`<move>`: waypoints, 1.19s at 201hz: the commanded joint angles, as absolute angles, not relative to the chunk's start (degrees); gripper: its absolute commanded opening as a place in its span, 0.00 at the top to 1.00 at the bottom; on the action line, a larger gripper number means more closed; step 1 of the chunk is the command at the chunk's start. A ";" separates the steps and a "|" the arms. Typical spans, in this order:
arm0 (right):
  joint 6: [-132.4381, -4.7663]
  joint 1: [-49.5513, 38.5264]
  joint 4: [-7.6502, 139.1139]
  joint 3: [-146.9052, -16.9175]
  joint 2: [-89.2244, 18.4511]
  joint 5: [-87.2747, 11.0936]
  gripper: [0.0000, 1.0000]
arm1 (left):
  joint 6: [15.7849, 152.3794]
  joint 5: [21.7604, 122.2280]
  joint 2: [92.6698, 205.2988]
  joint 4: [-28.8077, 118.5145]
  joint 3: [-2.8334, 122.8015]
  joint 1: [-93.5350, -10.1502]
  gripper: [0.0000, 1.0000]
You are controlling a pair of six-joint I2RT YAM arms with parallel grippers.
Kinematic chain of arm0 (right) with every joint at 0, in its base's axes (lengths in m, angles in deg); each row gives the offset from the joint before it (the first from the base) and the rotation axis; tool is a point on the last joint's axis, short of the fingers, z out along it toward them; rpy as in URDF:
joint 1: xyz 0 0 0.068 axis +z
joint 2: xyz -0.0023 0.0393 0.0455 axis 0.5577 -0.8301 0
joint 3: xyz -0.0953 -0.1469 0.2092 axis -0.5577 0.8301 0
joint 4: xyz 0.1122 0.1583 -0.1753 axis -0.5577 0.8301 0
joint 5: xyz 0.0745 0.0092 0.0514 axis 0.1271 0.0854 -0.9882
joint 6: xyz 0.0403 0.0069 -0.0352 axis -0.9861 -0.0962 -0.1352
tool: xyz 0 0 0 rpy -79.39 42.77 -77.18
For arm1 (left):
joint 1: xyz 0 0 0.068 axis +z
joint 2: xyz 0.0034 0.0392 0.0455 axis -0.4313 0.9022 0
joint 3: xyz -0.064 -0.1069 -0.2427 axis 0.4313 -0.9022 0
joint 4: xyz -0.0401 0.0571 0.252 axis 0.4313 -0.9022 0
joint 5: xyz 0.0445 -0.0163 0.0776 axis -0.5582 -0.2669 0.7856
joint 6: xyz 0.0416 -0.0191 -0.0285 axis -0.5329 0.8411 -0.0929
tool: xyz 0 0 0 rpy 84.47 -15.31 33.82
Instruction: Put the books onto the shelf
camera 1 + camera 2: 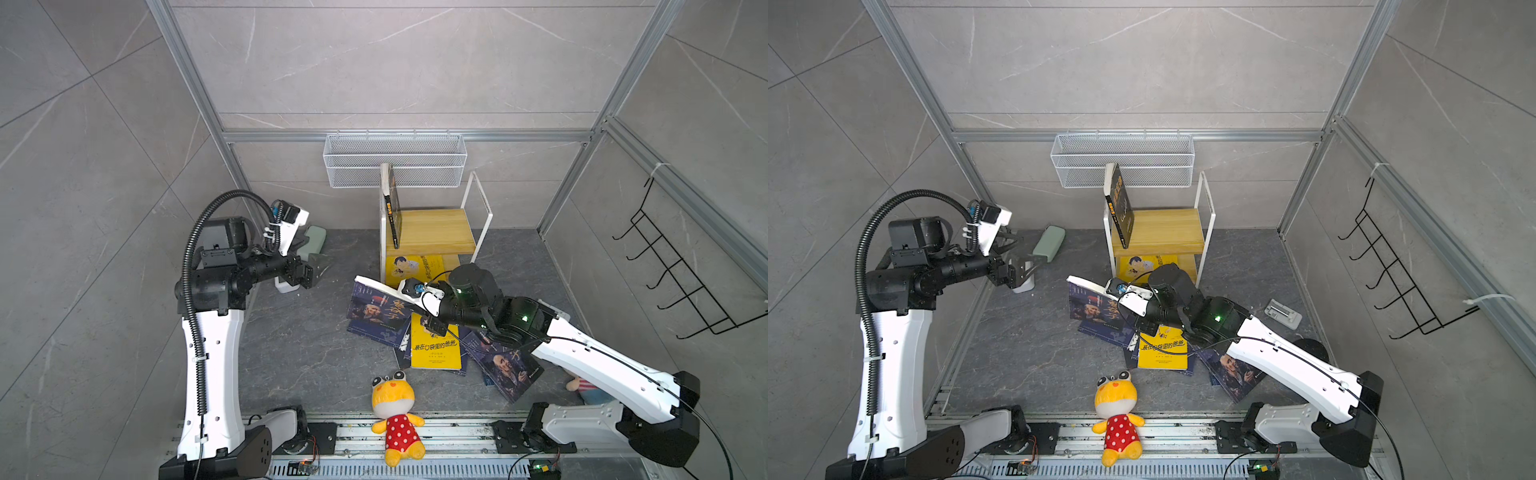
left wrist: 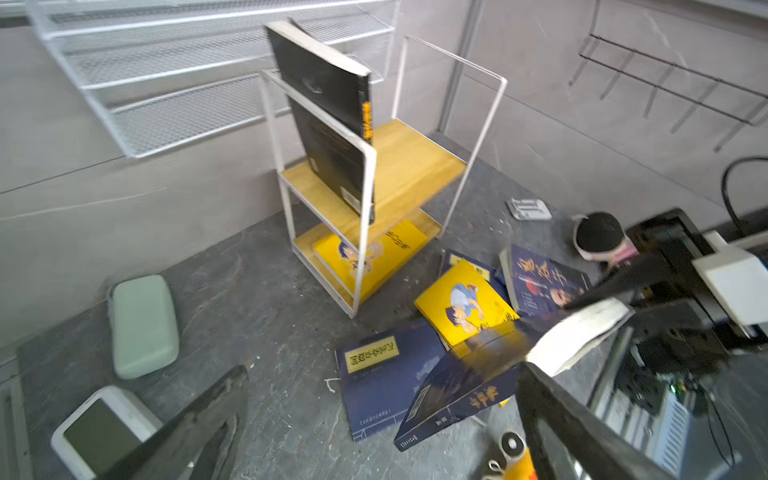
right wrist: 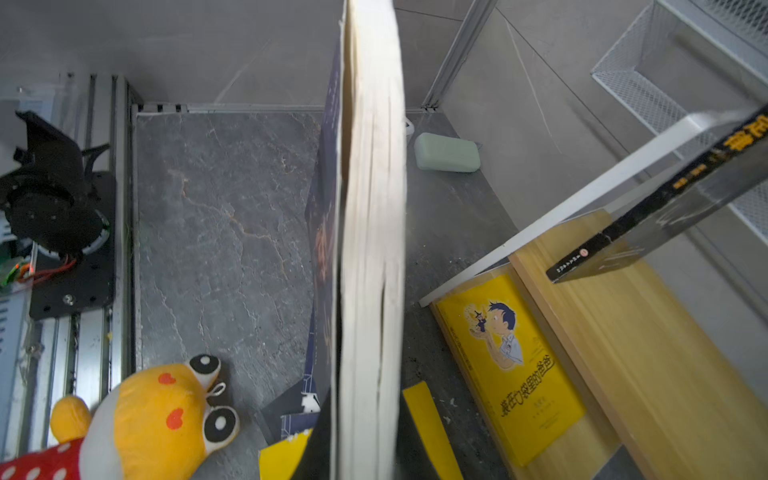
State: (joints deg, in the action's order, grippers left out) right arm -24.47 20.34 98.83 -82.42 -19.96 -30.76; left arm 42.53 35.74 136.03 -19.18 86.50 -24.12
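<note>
My right gripper [image 1: 417, 308] [image 3: 365, 451] is shut on a navy book [image 1: 376, 301] [image 1: 1092, 305] [image 3: 370, 232], held tilted above the floor pile, its white page edge facing the wrist camera. Under it lie a yellow cartoon-boy book [image 1: 435, 349] [image 2: 465, 303] and other navy books [image 1: 509, 370] [image 2: 382, 374]. The shelf [image 1: 432, 228] [image 1: 1163, 228] [image 2: 409, 166] stands just behind. A black book [image 1: 392, 208] [image 2: 328, 108] leans upright on its top board and a yellow book [image 1: 411, 268] [image 3: 511, 365] lies on the lower board. My left gripper [image 1: 316, 270] [image 2: 374, 436] hangs open and empty at the left.
A white wire basket [image 1: 395, 160] hangs on the back wall above the shelf. A yellow plush toy [image 1: 395, 411] lies at the front edge. A green case [image 1: 314, 241] and a white device [image 2: 99, 432] sit near my left gripper. Black hooks [image 1: 673, 270] line the right wall.
</note>
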 commanded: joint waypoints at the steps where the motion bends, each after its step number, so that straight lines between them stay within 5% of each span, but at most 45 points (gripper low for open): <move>1: -14.66 20.93 103.68 -88.56 -20.51 -29.04 1.00 | 31.87 36.00 136.21 -28.27 87.99 -29.74 0.00; 72: -6.84 24.27 106.54 -94.39 -26.03 -24.31 1.00 | 21.38 36.55 138.62 -33.28 84.50 -38.05 0.01; 152: -3.79 27.80 106.56 -97.86 -29.76 -20.13 1.00 | 16.70 45.85 139.48 -34.77 78.42 -45.00 0.23; 192: -4.94 28.13 104.94 -97.60 -29.38 -20.28 1.00 | 17.09 45.77 139.53 -34.74 77.60 -45.33 0.44; 202: -5.01 28.14 103.23 -96.61 -28.86 -19.65 1.00 | 16.98 45.84 139.51 -34.77 77.19 -45.50 0.43; 218: -4.86 28.09 101.80 -95.93 -28.94 -17.54 1.00 | 17.46 45.68 139.11 -35.02 77.49 -45.58 0.23; 239: -4.70 28.08 102.67 -95.88 -29.52 -16.87 1.00 | 17.26 45.12 138.57 -36.38 78.98 -45.52 0.16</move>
State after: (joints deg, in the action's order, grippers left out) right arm -4.12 27.99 109.94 -95.07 -30.41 -19.07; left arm 18.11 45.38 139.42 -33.12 77.65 -45.28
